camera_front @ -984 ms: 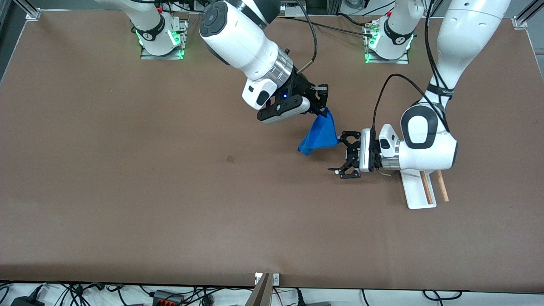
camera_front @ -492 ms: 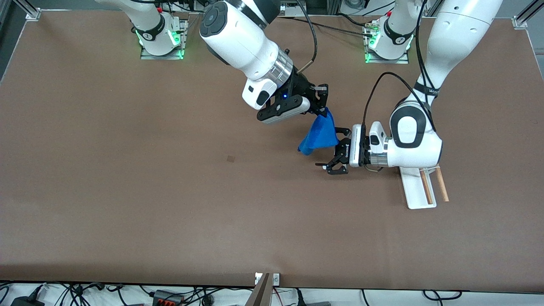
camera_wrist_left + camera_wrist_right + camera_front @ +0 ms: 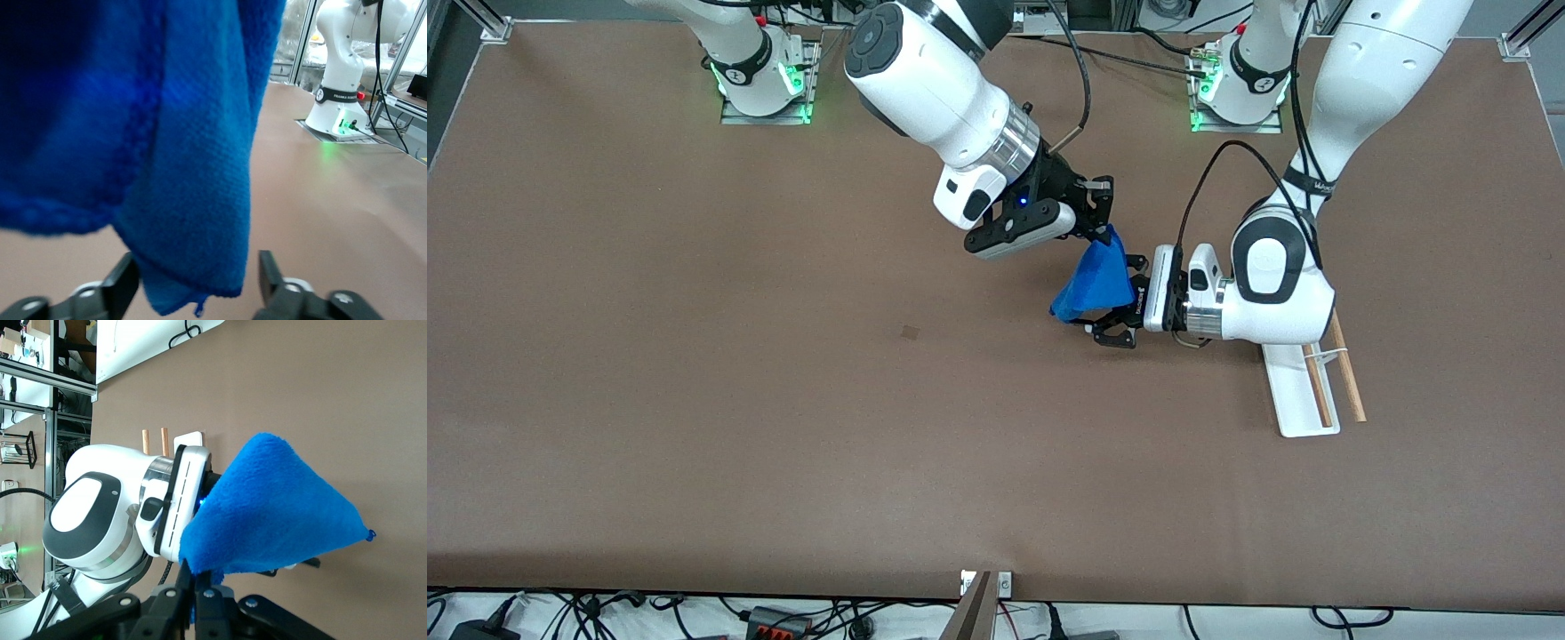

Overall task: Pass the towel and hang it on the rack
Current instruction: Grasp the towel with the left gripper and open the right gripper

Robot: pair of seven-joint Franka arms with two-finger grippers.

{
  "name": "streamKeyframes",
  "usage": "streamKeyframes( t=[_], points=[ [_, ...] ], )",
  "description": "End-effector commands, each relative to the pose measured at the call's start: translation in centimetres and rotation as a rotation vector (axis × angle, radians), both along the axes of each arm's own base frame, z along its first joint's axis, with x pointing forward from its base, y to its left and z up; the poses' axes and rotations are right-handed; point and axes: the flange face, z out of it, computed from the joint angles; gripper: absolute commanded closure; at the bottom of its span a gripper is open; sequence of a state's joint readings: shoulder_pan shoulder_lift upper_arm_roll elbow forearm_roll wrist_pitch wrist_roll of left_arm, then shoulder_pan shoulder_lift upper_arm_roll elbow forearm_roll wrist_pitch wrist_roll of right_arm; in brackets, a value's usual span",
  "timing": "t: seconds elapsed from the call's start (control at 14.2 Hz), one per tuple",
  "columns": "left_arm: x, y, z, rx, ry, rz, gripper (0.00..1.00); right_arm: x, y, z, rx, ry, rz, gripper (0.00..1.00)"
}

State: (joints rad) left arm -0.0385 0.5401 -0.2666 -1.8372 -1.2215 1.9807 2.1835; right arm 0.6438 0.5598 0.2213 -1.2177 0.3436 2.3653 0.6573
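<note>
Now the left gripper [image 3: 1110,313] has moved in from beside the towel [image 3: 1092,283] — its open fingers [image 3: 120,290] straddle the hanging cloth. Unmoved, the right gripper [image 3: 1100,222] pinches the towel's top corner above the table [image 3: 694,400]; the rack [image 3: 1303,400] stays put.

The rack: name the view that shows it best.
Front view: the rack stands whole on the table, its white base and two wooden rods partly under the left arm. The right wrist view shows only its rod tips and base edge. The left wrist view shows none of it.

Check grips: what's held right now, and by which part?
The right gripper is shut on the towel at its top corner, so it hangs. The left gripper straddles the lower part, fingers not yet closed.
</note>
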Motion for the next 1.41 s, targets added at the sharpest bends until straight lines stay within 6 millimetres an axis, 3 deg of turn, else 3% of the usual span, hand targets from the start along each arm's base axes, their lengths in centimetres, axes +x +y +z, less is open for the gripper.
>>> streamKeyframes(
  t=[0.0, 0.21, 0.77, 0.84, 0.91, 1.05, 1.34],
  points=[
    [-1.0, 0.5, 0.4, -0.076, -0.039, 0.029, 0.69, 0.1, 0.2, 0.2, 0.008, 0.002, -0.007, 1.0],
    [-0.9, 0.6, 0.5, -0.074, -0.04, 0.035, 0.99, 0.1, 0.2, 0.2, 0.008, 0.002, -0.007, 1.0],
    [-0.3, 1.2, 0.9, -0.063, -0.033, 0.064, 0.99, 0.1, 0.2, 0.2, 0.007, 0.003, -0.007, 1.0],
    [-0.2, 1.4, 0.9, -0.06, -0.032, 0.069, 0.99, 0.0, 0.2, 0.1, 0.003, 0.005, -0.003, 0.8],
    [0.0, 1.7, 1.5, -0.054, -0.045, 0.07, 0.99, 0.1, 0.1, -0.4, -0.006, 0.012, -0.006, 0.01],
    [0.3, 2.4, 1.9, -0.041, -0.048, 0.076, 0.99, 0.2, -0.4, -0.6, -0.027, 0.004, -0.002, 0.0],
    [1.8, 6.2, 4.1, 0.066, -0.07, 0.051, 0.99, 0.3, -0.7, -1.7, -0.098, -0.042, 0.013, 0.0]
  ],
)
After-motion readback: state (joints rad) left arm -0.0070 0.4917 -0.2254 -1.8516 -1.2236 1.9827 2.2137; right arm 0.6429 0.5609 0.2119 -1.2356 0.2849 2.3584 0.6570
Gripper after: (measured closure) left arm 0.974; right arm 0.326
